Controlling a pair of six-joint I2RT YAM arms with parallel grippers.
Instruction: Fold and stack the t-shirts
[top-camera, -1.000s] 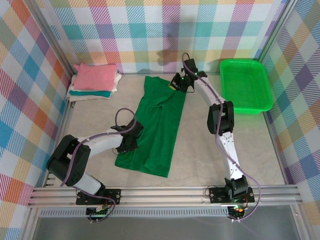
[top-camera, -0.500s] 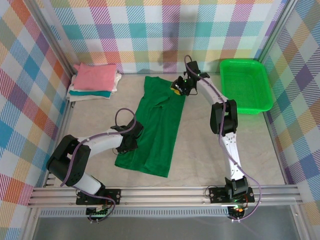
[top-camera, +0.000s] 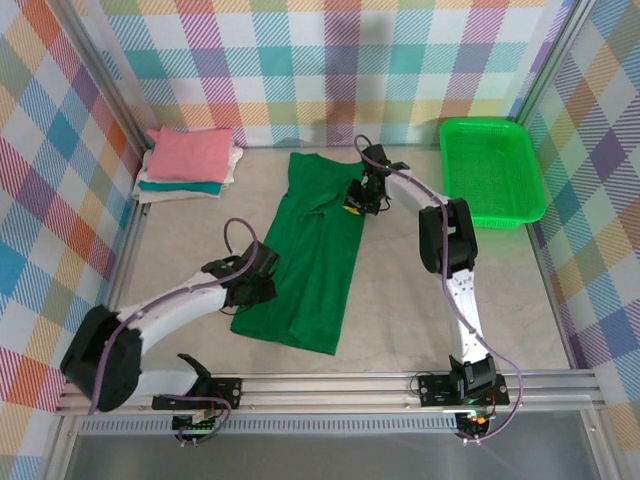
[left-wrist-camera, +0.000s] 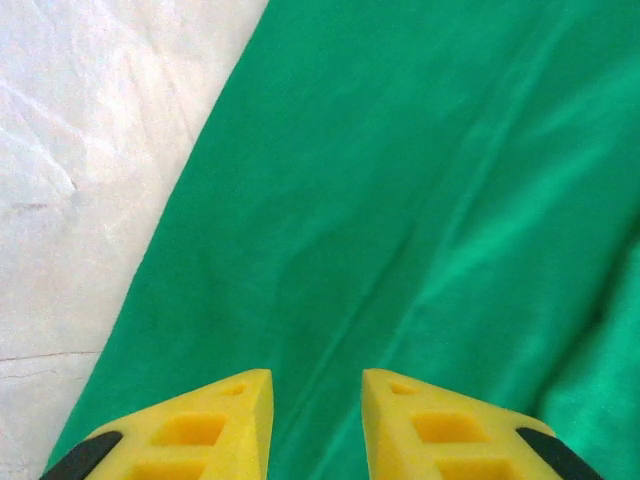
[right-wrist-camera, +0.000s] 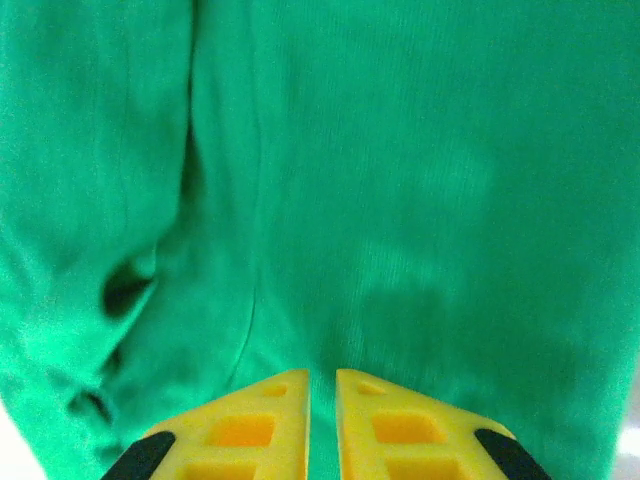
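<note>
A dark green t-shirt lies lengthwise on the table, folded into a long strip. My left gripper is at its left edge near the lower end. In the left wrist view its jaws stand a little apart over the flat cloth, with nothing between them. My right gripper rests on the shirt's upper right edge. Its yellow fingertips are almost together, and a thin slit of green cloth shows between them. A stack of folded shirts, pink on top, lies at the back left.
A bright green plastic basket stands at the back right, against the checked wall. Metal frame rails run along the near edge and up both sides. Bare table lies between the shirt and the basket.
My right gripper has come nearer along the shirt's right edge, away from the collar end. The left arm's elbow has swung outward while its gripper stayed at the shirt's left edge.
</note>
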